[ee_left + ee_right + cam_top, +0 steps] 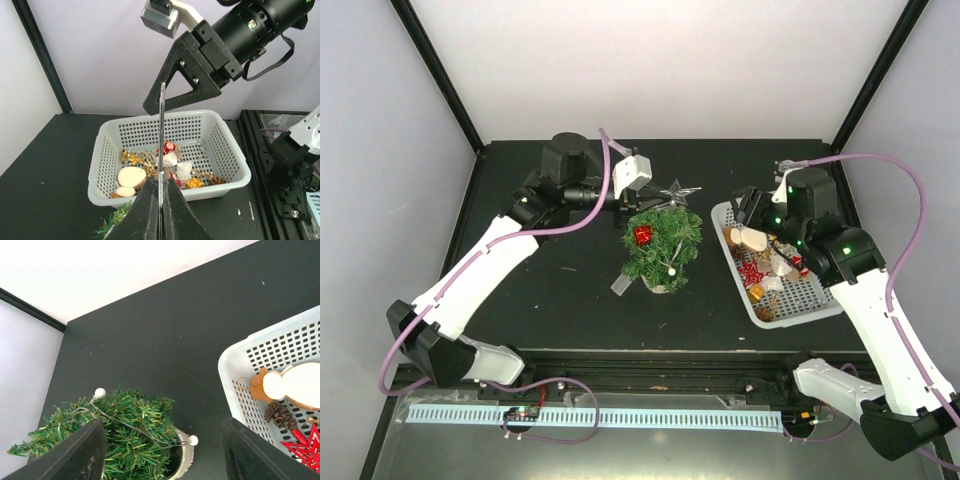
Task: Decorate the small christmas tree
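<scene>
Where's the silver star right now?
In the top view the silver star sits at the top of the small christmas tree, mid-table, left of the white basket. The left hand is shut on its thin edge.

Your black tabletop point(540, 300) carries the small christmas tree point(663, 245) near its middle and, close by to the right, a white perforated basket point(738, 275) full of ornaments

my left gripper point(161, 210) pinched tight on a thin silver star point(162, 145) seen edge-on, white basket point(227, 160) of ornaments right behind it, wooden snowman point(130, 179) inside, other arm's gripper point(187, 75) hanging above, bit of tree point(116, 220) bottom edge
</scene>
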